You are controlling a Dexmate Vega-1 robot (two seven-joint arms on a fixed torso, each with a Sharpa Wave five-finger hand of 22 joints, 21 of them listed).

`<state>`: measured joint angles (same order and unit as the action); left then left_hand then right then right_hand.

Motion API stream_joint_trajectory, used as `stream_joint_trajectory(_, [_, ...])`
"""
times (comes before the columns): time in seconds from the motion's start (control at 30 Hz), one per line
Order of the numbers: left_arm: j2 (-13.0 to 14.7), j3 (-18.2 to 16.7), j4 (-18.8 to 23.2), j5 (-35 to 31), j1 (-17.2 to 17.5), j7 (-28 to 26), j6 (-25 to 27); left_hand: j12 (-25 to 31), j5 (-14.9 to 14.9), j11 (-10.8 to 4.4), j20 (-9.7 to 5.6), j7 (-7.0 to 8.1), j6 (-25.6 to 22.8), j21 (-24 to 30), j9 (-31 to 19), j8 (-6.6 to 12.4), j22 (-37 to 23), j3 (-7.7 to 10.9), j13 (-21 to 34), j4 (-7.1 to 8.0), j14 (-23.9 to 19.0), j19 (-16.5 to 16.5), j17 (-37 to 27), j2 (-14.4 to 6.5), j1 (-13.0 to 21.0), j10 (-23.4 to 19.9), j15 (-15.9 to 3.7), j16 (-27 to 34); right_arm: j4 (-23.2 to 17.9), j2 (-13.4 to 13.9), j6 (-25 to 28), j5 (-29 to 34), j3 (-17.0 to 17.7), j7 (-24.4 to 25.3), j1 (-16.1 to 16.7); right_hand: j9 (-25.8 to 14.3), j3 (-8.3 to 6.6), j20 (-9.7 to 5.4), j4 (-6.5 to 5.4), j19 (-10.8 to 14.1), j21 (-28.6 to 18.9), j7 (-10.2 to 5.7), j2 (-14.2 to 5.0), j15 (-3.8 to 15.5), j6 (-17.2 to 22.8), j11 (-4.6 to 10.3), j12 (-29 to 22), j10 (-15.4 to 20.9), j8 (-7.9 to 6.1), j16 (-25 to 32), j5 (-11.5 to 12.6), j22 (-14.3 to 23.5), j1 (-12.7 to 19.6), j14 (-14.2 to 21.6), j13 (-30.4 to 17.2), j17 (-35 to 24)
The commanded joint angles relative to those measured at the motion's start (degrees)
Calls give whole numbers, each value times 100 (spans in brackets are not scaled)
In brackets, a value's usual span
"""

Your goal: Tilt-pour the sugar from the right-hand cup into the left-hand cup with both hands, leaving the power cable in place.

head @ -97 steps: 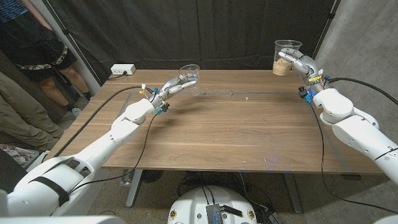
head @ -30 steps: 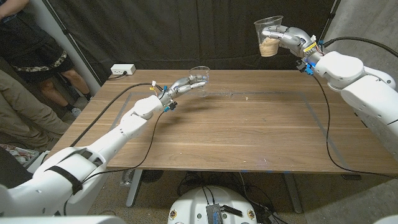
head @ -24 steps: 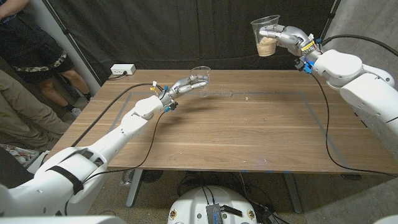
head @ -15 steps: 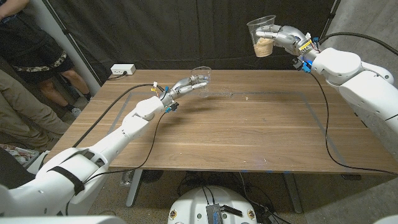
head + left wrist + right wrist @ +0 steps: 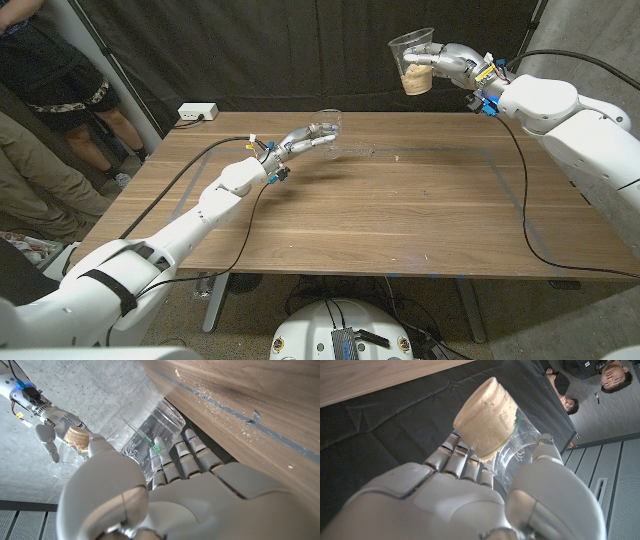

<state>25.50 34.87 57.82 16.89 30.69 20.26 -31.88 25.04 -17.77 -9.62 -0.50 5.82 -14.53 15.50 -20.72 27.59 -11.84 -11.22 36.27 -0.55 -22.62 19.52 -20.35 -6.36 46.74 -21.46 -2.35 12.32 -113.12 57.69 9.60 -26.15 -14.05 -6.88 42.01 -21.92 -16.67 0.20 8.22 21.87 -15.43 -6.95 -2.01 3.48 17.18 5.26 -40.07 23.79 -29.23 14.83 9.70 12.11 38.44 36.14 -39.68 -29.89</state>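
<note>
Right hand (image 5: 450,62) grips the clear sugar cup (image 5: 413,61), raised above the bench (image 5: 400,210) far edge, slightly tilted, brown sugar (image 5: 415,79) packed at its bottom. Left hand (image 5: 300,138) wraps the empty cup (image 5: 328,125) near the far edge, well apart from it.

The left arm reaches forward low over the table, its left hand (image 5: 305,137) curled around the empty clear cup (image 5: 327,126) (fingers wrapped along its side). The right arm is raised high, and the right hand (image 5: 447,62) grips the sugar cup (image 5: 413,62), tilted slightly leftward.
</note>
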Motion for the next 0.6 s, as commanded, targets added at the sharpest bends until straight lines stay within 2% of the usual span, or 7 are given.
stream_joint_trajectory(0.03, [-63,39,-120,10,-29,82,-109,38,41,-9,-28,12,-41,24,-3,36,-25,-44,5,5,-52,12,-12,-38,15,-65,-741,-26,-11,-62,66,61,-253,-303,-275,-23,12,44,-21,-4,4,-5,-64,958,53,31,-37,30,17,2,36,17,31,54,-27,-22])
stream_joint_trajectory(0.6, [-38,29,-59,64,45,97,-141,55,61,2,-33,15,-47,28,0,43,-27,-63,5,13,-64,11,-22,-53,25,-77,-750,-30,114,-289,225,323,-682,-686,-758,-28,9,46,-18,-5,8,3,-68,961,60,13,-28,30,34,-6,38,16,36,63,-37,-30])
